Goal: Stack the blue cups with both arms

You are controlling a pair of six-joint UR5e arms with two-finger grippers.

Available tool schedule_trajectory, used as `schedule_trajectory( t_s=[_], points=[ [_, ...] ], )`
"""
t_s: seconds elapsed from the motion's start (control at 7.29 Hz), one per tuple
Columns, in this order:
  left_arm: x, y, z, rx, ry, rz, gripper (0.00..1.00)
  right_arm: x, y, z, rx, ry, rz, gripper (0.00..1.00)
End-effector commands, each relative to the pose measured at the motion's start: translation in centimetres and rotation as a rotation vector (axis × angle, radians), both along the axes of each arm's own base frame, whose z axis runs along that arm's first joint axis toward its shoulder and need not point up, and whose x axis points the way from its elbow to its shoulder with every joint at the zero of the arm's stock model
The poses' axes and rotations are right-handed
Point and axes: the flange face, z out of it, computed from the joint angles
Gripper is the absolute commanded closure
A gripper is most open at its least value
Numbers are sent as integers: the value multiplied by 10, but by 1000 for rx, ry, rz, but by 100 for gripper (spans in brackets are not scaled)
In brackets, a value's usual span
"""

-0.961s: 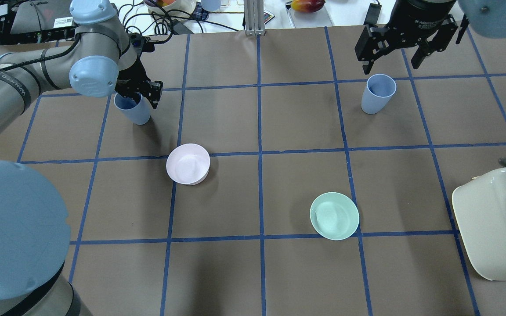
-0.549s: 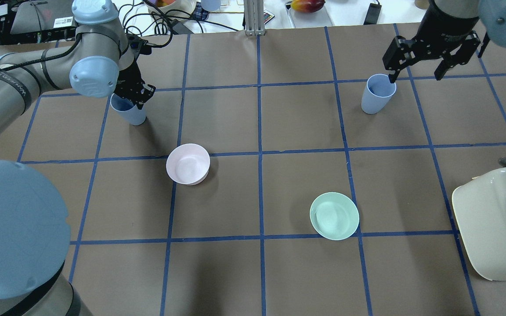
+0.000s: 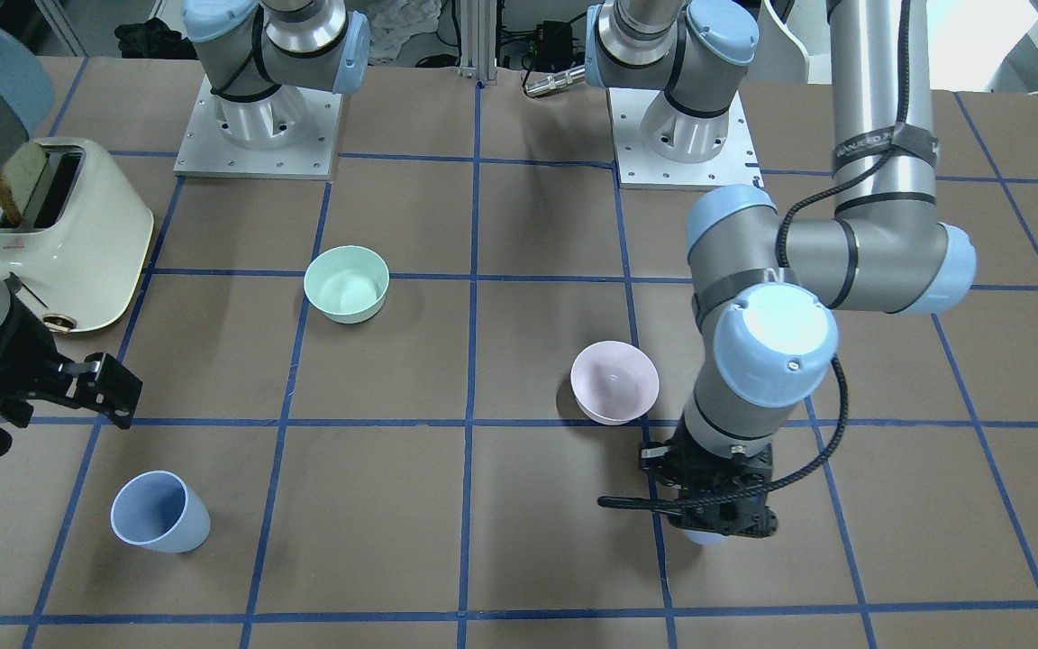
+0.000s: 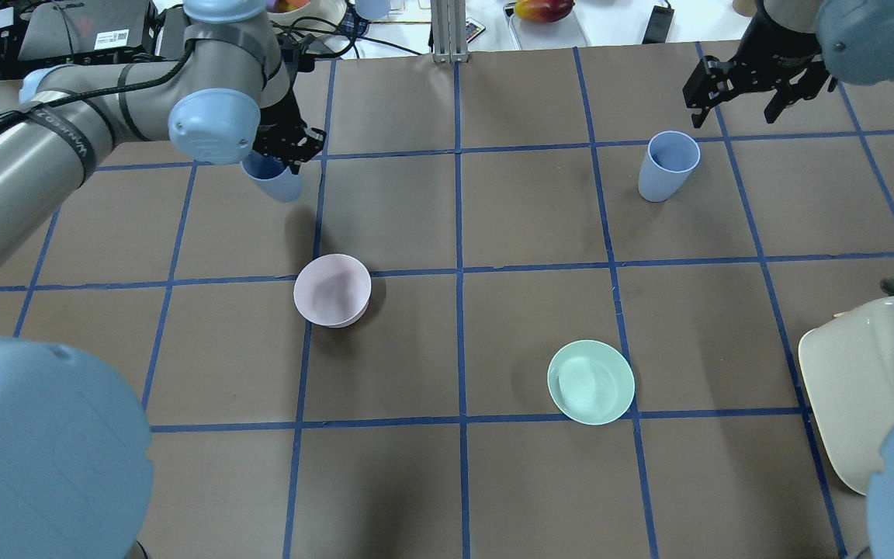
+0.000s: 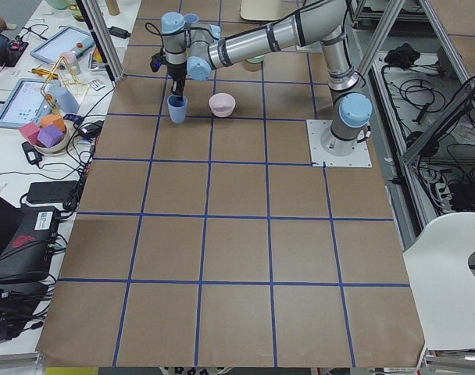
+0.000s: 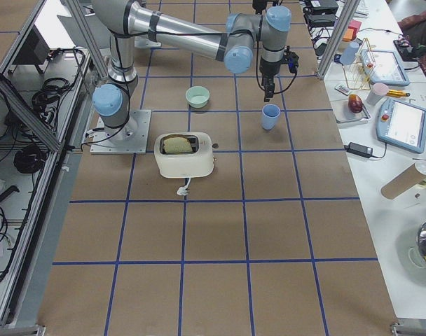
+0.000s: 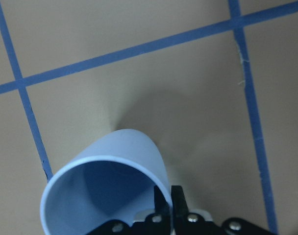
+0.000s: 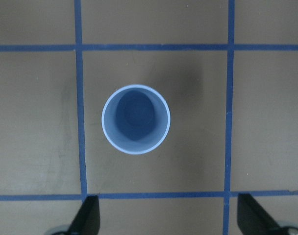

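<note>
Upper left: left hand [image 4: 289, 155] pinches blue cup [image 4: 280, 186] by rim.
Thin one-wall grip could slip; right hand [image 4: 753, 97] spread.

A wide table [image 4: 524, 481] covered in brown paper is seen, marked into squares by blue tape lines [image 4: 460, 349]. A white workbench [image 6: 385, 231] is set along one long edge, with a grey-framed tablet [image 6: 403, 126] laid on it. A white moulded chair [image 5: 448, 262] is parked off the opposite edge. Soft shadows are thrown across the paper.
</note>
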Motion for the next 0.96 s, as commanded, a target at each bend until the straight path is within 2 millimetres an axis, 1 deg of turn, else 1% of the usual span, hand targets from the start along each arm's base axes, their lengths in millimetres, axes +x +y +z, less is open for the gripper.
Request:
schedule_trajectory(
  t_s=[0.0,0.14,0.27,0.41,0.55,0.69,0.82],
  points=[
    [-106,24,14,-13,131,-37,100,-12,-64,-40,12,-4,1,4],
    [-144,42,12,-3,151,-11,100,-12,-71,-65,40,-12,-1,7],
    [-173,56,4,16,169,-2,100,-14,-75,-78,39,-11,-2,8],
    [-197,72,-5,43,176,-14,100,-15,-75,-84,47,-12,-4,8],
    [-210,84,-9,60,159,-45,100,-14,-72,-92,62,-16,-4,8],
    [-211,87,-19,102,149,-45,100,-13,-67,-107,92,-21,-6,8],
    [-217,90,-22,116,168,-50,100,-12,-61,-117,113,-23,-7,8]
  ],
)
